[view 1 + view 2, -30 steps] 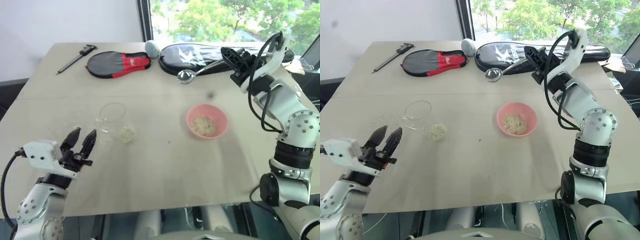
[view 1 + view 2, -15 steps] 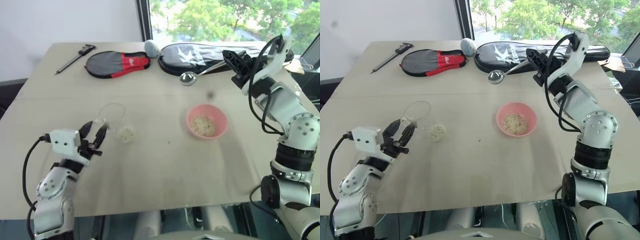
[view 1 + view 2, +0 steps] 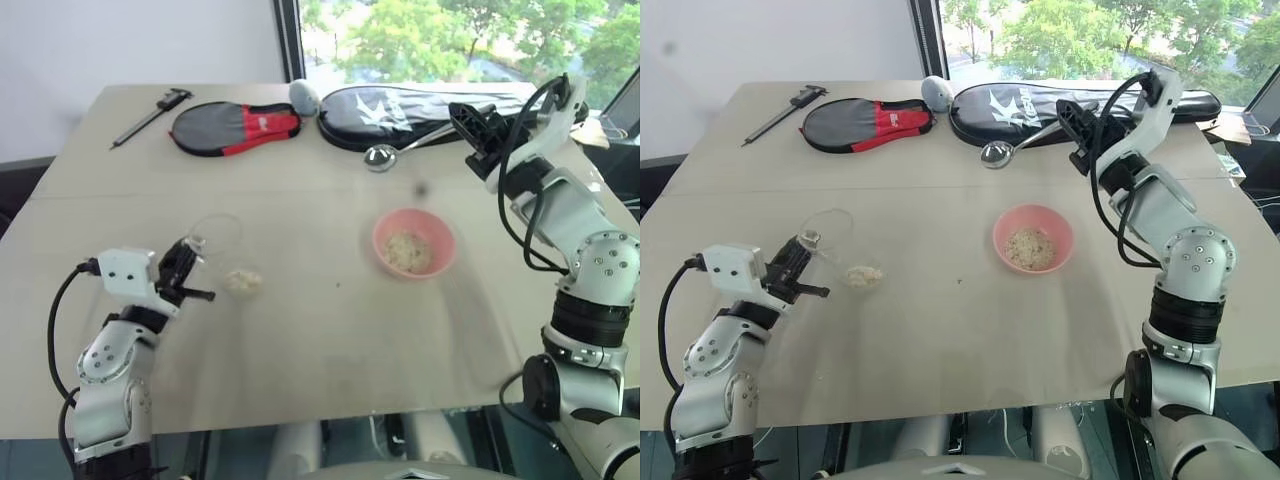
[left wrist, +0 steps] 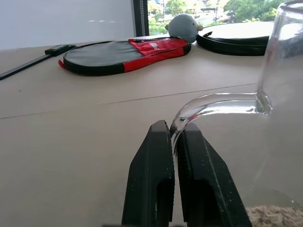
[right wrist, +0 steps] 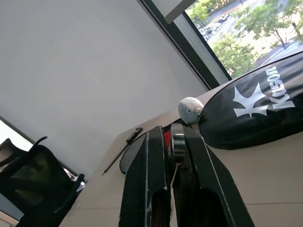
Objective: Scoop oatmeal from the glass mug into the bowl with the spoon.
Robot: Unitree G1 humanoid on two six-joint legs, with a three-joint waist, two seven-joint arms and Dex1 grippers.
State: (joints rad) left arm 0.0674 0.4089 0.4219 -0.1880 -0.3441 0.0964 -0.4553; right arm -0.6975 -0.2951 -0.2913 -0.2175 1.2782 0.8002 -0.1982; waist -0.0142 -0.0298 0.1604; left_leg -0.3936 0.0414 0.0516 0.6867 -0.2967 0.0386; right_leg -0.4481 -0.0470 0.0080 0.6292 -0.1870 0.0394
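My left gripper [image 4: 173, 137] pinches the curved handle of the glass mug [image 3: 222, 243] at the table's [image 3: 300, 330] left side, its black fingers [image 4: 152, 179] closed tight on the glass, a small heap of oatmeal [image 3: 243, 281] resting in the mug's bottom. My right gripper [image 3: 476, 125] is raised over the far right of the table, clamped on the handle of the silver spoon [image 3: 379, 157], whose rounded end hangs near a black racket cover [image 3: 400, 103]. The pink bowl [image 3: 414, 243], oatmeal already inside, sits between the two arms, well apart from the mug.
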